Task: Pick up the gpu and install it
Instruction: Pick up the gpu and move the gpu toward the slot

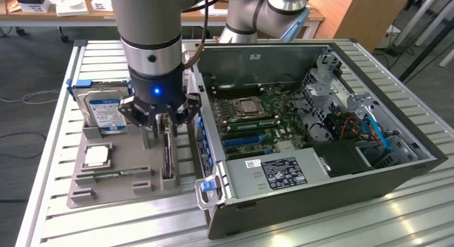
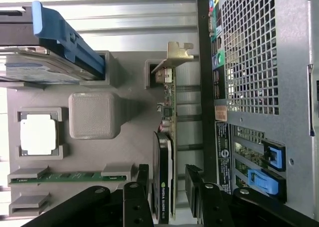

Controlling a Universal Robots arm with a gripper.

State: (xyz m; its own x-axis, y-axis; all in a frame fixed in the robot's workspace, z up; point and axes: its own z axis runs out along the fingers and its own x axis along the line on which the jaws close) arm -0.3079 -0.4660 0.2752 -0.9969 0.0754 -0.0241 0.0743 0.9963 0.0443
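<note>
Black gpu (image 2: 163,179), metal bracket (image 2: 175,55) (standing on edge)

Gripper (image 2: 168,173) part open, black fingers (image 2: 143,179) either side of the thin black gpu card (image 2: 164,152), which stands on edge in the grey plastic holder tray (image 2: 134,137). Silver square CPU chip (image 2: 38,134) & narrow green memory stick (image 2: 67,177) sit in separate tray pockets. Grey perforated-metal PC case (image 2: 249,53) is just beside the card.

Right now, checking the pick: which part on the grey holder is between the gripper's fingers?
The gpu, the dark card standing on edge; hard drive, processor and memory stick sit aside.
</note>
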